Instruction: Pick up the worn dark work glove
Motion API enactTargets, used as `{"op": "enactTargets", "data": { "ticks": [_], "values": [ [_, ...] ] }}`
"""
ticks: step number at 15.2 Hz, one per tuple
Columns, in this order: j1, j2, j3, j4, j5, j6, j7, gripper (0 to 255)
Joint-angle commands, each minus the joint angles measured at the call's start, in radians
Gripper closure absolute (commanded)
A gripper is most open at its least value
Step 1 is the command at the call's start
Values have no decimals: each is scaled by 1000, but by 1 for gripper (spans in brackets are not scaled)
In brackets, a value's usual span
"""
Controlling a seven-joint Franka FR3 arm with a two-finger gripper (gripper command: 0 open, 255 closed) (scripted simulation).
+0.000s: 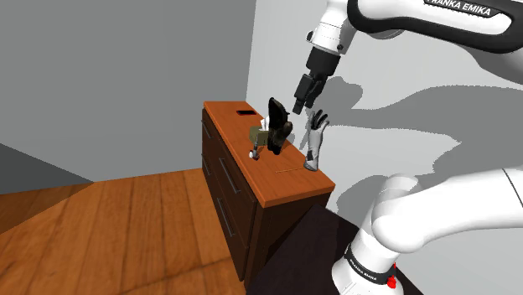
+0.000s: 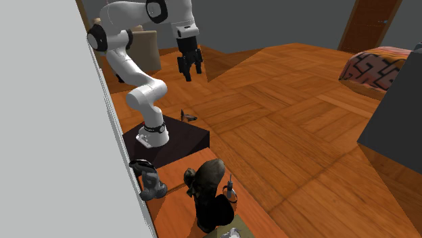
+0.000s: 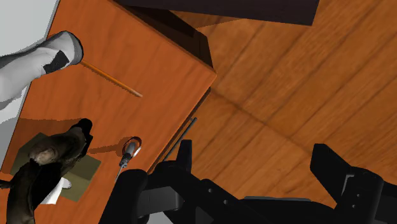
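The work glove stands upright on the brown dresser, fingers up, close to the wall; it looks grey with a darker palm. It also appears as a dark grey glove by the wall, and as a pale grey cuff in the wrist view. My black gripper hangs open in the air above the dresser, a little higher than the glove and apart from it. The gripper holds nothing. In the wrist view the gripper looks past the dresser's front edge, with the glove off to one side.
A tall dark boot stands mid-dresser by an olive tissue box, with a small bottle beside it. A pencil lies between boot and glove. A dark flat item lies at the far end. The wall runs right behind.
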State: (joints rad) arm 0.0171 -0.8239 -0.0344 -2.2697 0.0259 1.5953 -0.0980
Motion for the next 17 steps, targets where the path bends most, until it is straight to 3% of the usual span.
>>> {"op": "enactTargets", "data": {
  "ticks": [1,9,17],
  "values": [
    [0,0,0,0,0,0,0,0],
    [-30,148,-137,-18,-89,141,-165,0],
    [-47,361,-271,42,-134,278,-326,0]
  ]
}}
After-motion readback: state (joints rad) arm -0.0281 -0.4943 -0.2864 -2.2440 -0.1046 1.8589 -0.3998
